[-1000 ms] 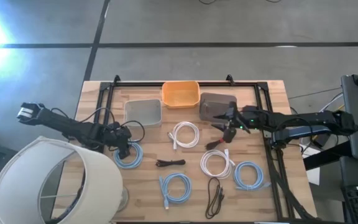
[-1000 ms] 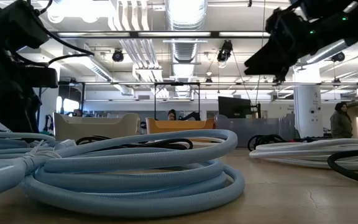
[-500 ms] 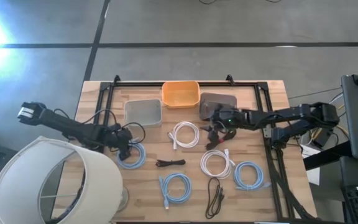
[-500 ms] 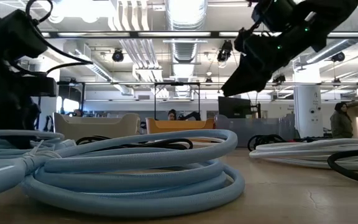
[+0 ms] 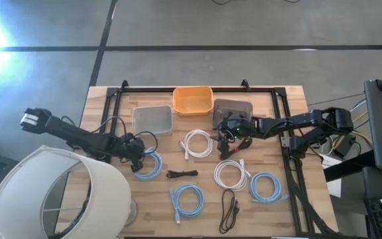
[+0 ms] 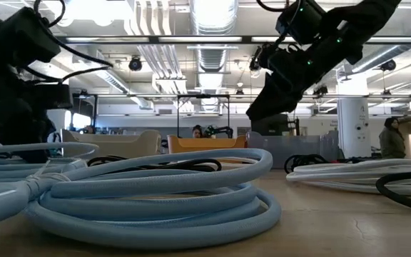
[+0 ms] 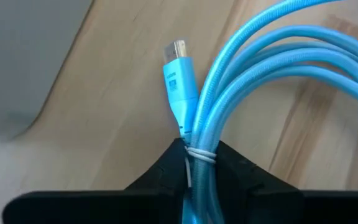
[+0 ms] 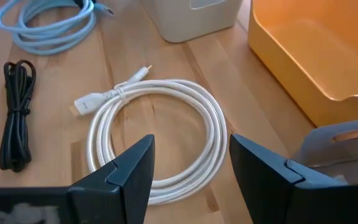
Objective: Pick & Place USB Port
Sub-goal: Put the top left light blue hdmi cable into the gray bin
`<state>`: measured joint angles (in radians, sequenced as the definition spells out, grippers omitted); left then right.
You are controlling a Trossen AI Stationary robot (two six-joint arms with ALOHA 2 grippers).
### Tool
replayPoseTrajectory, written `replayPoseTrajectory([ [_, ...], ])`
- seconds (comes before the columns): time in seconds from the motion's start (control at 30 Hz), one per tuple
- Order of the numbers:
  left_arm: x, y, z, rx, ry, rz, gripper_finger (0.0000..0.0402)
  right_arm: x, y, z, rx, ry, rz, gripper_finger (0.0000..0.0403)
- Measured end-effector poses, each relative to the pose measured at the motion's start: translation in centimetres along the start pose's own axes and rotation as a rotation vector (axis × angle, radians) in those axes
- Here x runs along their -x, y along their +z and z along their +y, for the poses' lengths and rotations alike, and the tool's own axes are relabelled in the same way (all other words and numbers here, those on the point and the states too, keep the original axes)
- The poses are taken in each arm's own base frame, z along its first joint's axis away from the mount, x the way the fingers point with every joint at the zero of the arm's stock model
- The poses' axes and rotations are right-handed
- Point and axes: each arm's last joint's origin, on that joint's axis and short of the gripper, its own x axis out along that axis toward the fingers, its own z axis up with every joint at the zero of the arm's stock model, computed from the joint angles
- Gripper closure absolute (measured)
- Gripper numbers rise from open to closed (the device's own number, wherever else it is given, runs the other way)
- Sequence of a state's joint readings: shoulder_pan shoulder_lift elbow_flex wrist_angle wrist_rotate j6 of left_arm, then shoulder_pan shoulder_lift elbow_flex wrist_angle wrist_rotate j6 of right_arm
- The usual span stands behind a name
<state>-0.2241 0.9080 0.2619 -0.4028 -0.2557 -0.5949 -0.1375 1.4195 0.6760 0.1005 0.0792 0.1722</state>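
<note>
My left arm's stretched low across the counter (image 5: 290, 99), left tool (image 7: 194, 163) pinched onto the blue cable coil (image 5: 148, 164) at its tie, around 9 o'clock. Right tool (image 8: 191, 163) hangs half open, holding nothing, above the white cable coil (image 8: 157, 140), mid-counter.

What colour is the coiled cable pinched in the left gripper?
Light blue cable, with a matching blue plug; the left wrist view shows it best, clamped in the left gripper.
</note>
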Motion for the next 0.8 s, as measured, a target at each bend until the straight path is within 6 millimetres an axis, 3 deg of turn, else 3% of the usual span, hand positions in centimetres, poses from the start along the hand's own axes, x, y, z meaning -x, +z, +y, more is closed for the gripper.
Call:
replayPoseTrajectory([
  [0.1,0.6,1.1,-0.4,-0.030,0.025,-0.058,0.0340,0.3,0.4,0.0,-0.001,0.003,-0.018,0.0197],
  [0.33,3.6,5.7,-1.9,-0.168,0.147,-0.292,0.0339,0.5,0.6,0.0,-0.003,0.006,-0.033,0.0197],
  [0.57,6.3,9.3,-2.4,-0.240,0.455,-0.471,0.0337,0.5,0.5,0.0,-0.002,0.005,-0.030,0.0197],
  [0.8,7.1,11.3,-1.6,-0.253,0.713,-0.493,0.0336,0.5,0.5,0.0,-0.003,0.005,-0.031,0.0197],
])
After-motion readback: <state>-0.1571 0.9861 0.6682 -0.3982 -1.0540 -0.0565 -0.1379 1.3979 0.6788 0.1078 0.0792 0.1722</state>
